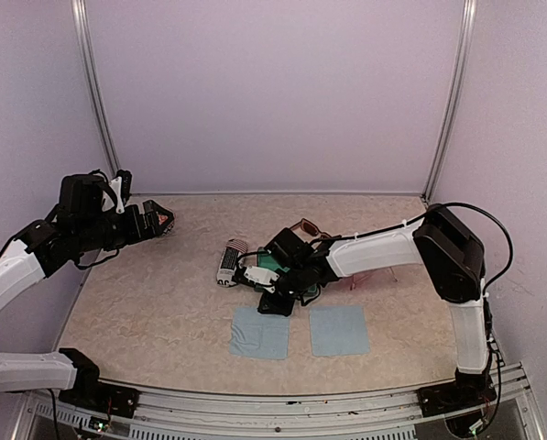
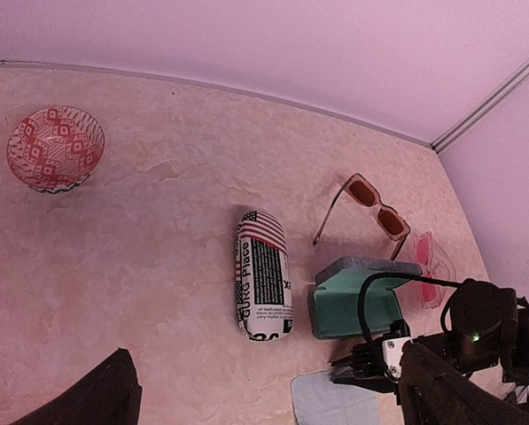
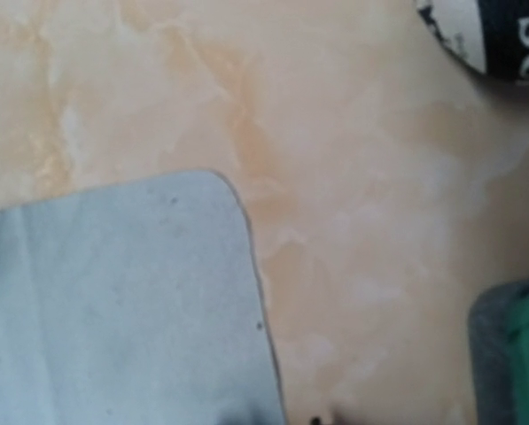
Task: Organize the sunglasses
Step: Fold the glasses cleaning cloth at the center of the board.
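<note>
The dark reddish-brown sunglasses lie open at the back of the table. The pale-pink sunglasses lie right of them, partly behind my right arm. My right gripper points down at the far right corner of the left blue-grey cloth. In the left wrist view, the right gripper's fingers stand close together at that cloth's edge; how they stand there is hidden. In the right wrist view the cloth, bare table and parts of the striped pouch and the blue-grey case show. My left gripper hovers high at the left, wide open and holding nothing.
An open blue-grey case with a teal inside stands just behind the right gripper. The striped pouch lies left of it. A second cloth lies to the right of the first. A red patterned bowl sits at the far left.
</note>
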You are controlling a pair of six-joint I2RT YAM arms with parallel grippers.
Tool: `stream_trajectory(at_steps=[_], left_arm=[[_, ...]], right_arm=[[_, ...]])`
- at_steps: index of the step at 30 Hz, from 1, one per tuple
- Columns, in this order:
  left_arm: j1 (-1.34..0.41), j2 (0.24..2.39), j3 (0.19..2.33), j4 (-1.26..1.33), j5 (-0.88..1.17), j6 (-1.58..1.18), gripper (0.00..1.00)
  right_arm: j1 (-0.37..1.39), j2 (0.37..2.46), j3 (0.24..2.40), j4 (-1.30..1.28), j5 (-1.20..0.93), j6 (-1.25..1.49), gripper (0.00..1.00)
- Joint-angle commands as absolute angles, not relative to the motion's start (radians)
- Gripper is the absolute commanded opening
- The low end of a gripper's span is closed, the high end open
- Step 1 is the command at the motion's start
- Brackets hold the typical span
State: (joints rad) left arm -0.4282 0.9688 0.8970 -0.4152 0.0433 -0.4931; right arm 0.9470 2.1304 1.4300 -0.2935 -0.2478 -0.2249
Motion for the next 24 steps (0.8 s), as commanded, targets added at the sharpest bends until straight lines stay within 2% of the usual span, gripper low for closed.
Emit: stream_trajectory(at_steps=[1, 10, 24], left_arm=[[-0.432, 0.948, 0.883, -0.417, 0.031, -0.485, 0.99], [-0.432, 0.954, 0.883, -0.416, 0.04, -0.487, 0.99], [-0.433, 0.962, 0.891, -0.413, 0.042, -0.483, 0.99]], right_arm=[[0.971, 2.161, 1.436, -0.332, -0.224, -0.236, 0.18], [0.97, 2.145, 1.443, -0.307, -0.227, -0.223, 0.0], [0.97, 2.111, 1.46, -0.288, -0.19, -0.214, 0.0]])
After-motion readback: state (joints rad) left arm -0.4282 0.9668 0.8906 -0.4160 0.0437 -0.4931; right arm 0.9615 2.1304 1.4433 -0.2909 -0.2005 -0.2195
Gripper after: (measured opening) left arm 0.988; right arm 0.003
